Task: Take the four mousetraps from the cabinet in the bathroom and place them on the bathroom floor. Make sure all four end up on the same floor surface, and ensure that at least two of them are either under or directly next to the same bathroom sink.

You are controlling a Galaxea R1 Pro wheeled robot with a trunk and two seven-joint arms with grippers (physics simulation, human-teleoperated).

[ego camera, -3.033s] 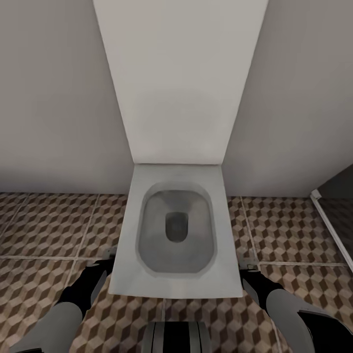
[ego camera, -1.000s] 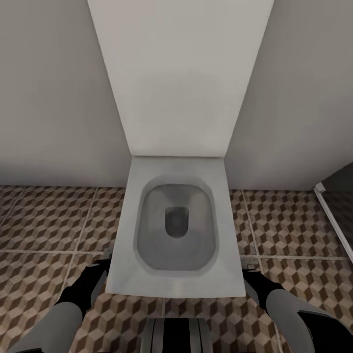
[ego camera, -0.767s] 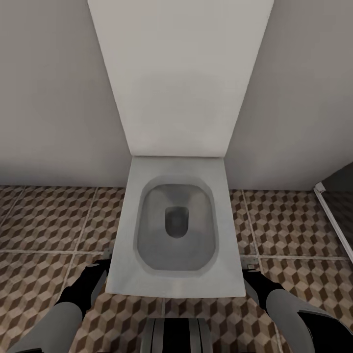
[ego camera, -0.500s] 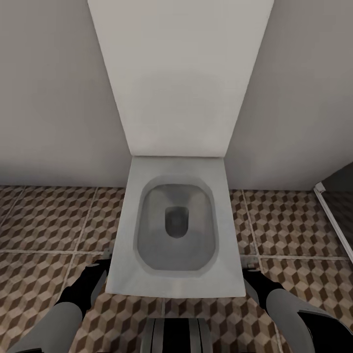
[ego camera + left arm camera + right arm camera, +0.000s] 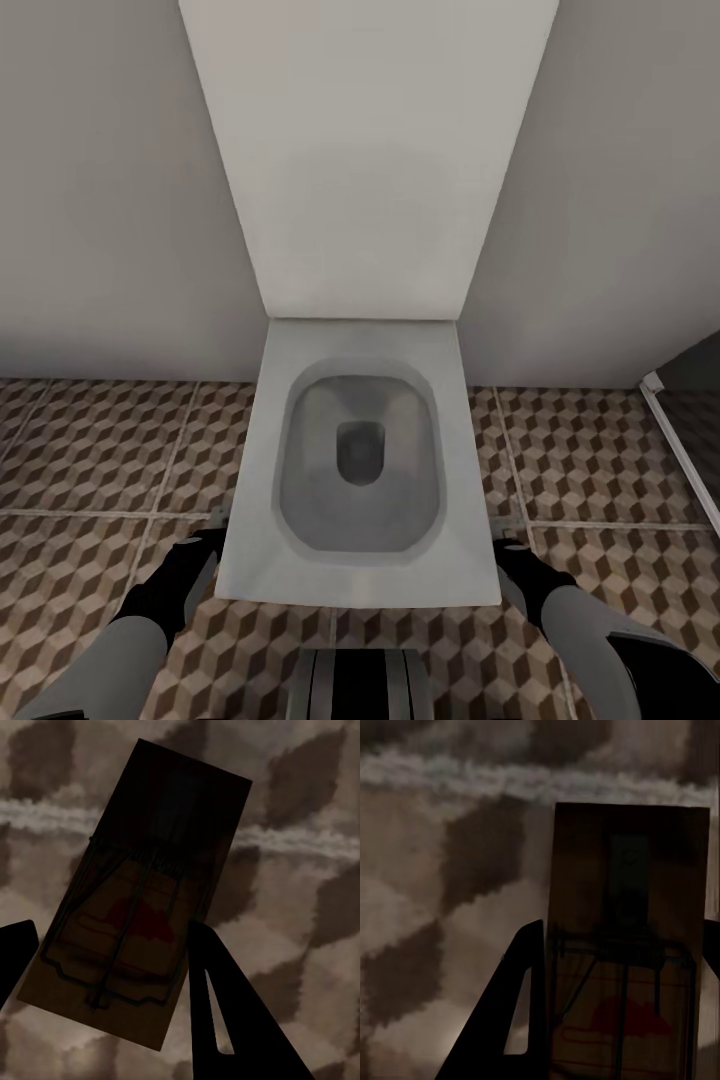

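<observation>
Two flat dark-brown wooden mousetraps are gripped, one [image 5: 127, 922] in the left pincer [image 5: 112, 967], one [image 5: 626, 945] in the right pincer [image 5: 619, 975], both held low over the cube-patterned tiled bathroom floor [image 5: 90, 450] flanking a white square toilet [image 5: 360, 460].

We see the white square toilet [image 5: 360, 470] straight ahead on the cube-patterned tiled bathroom floor [image 5: 90, 470], its back against the wall. Our left tool [image 5: 215, 530] hangs at its left front corner and our right tool [image 5: 505, 548] at its right. A brown flat wooden mousetrap [image 5: 135, 907] sits between the left fingers [image 5: 225, 1012], another mousetrap [image 5: 626, 945] between the right fingers [image 5: 514, 1020], both over floor tiles.
</observation>
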